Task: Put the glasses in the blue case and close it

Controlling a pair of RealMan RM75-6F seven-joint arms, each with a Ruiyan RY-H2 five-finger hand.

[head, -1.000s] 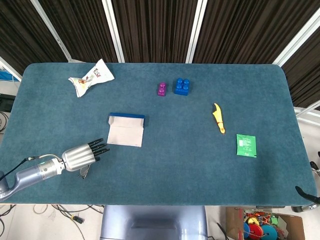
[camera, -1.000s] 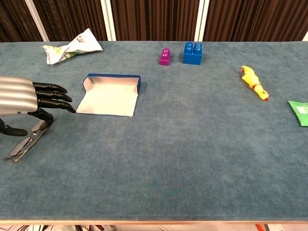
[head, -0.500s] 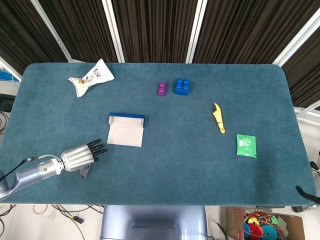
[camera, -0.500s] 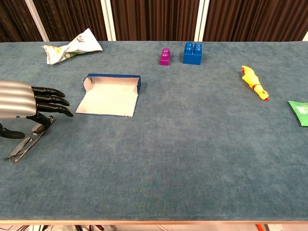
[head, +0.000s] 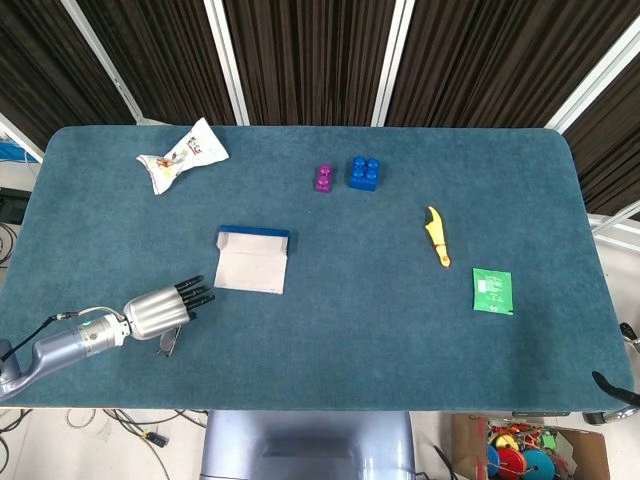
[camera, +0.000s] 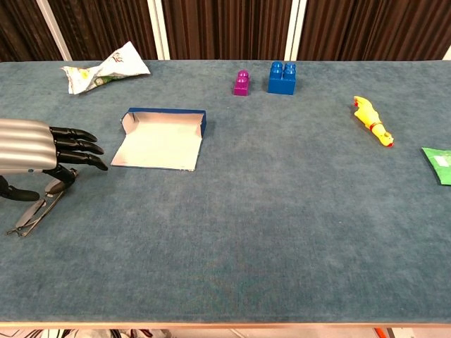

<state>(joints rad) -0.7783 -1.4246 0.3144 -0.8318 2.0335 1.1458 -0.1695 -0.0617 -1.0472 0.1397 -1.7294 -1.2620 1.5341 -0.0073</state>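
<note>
The table (head: 330, 330) carries the left hand (camera: 35, 149) at its near left corner, fingers (camera: 79, 146) partly bent, hovering over the glasses (camera: 34, 210); whether the thumb touches them I cannot tell. The glasses lie folded on the cloth just below the hand, near the open blue case (camera: 161, 138) to the right. Farther off sit a snack bag (head: 183, 157), blue brick (head: 363, 173), yellow toy (head: 436, 238), green packet (head: 492, 291) and purple brick (head: 323, 179).
</note>
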